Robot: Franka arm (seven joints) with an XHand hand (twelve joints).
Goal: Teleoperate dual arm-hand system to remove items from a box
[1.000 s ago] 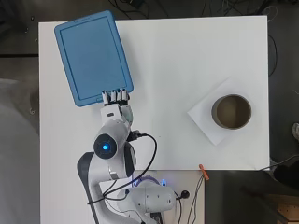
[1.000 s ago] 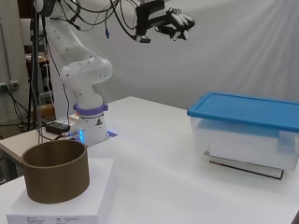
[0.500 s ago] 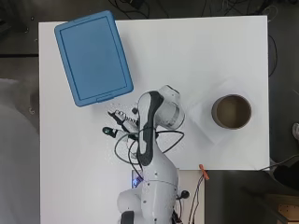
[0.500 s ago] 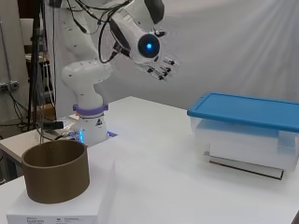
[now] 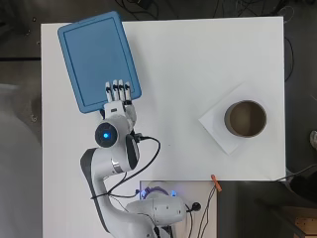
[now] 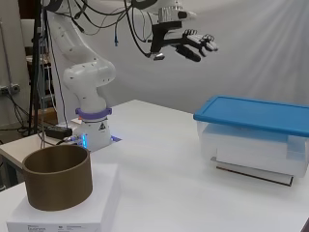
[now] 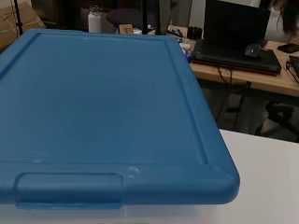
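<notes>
Black and white robot hand (image 5: pixel 118 96) hangs well above the near short end of the clear plastic box (image 6: pixel 251 154), fingers (image 6: pixel 205 42) straight and spread a little, holding nothing. Side view shows plenty of air btwn hand and the flat blue plastic lid (image 5: pixel 98 59); no contact.

Lid is on the box, closed, w/ a raised rim and a small latch tab (image 7: pixel 69 183) at the short edge under the hand. In overhead view the box sits at the far left corner of the white desk (image 5: pixel 188 89), turned slightly off square; its far right corner appears to reach past the desk edge. Through the clear wall something white shows inside, details can't be made out. A thin dark flat item lies under the box, edge sticking out at the bottom (image 6: pixel 256 175).

Well apart, on the desk's right side: a brown cardboard ring, open-topped cylinder (image 5: pixel 245 118), upright on a flat white carton (image 5: pixel 218 126) set diagonally. A small orange thing (image 5: pixel 215 182) lies at the desk's near edge, close to the arm's base.
</notes>
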